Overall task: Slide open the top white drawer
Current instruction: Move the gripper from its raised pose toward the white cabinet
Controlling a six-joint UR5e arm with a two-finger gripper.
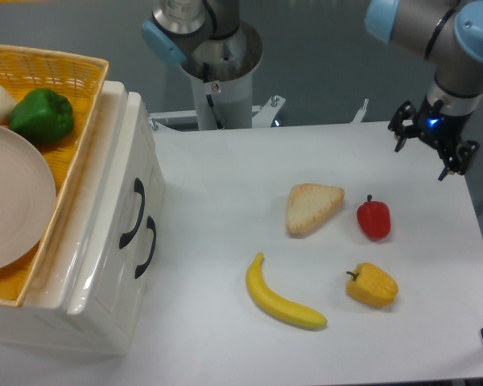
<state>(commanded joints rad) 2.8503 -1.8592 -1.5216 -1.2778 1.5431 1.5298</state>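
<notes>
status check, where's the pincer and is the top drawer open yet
Pincer open, empty, above the table's far right edge. Top drawer shut, handle untouched. Bread and banana lie between.

Glossy white plastic forms the top white drawer, with a smooth black handle; a woven yellow wicker basket sits above the matt white tabletop; a plate looks matt and smooth.

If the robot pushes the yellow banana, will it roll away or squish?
Probably not roll far: the banana is curved and lies flat on the table, so it would likely slide or spin. It looks smooth, maybe a stiff toy, so squishing seems unlikely. I can't tell its weight.
</notes>
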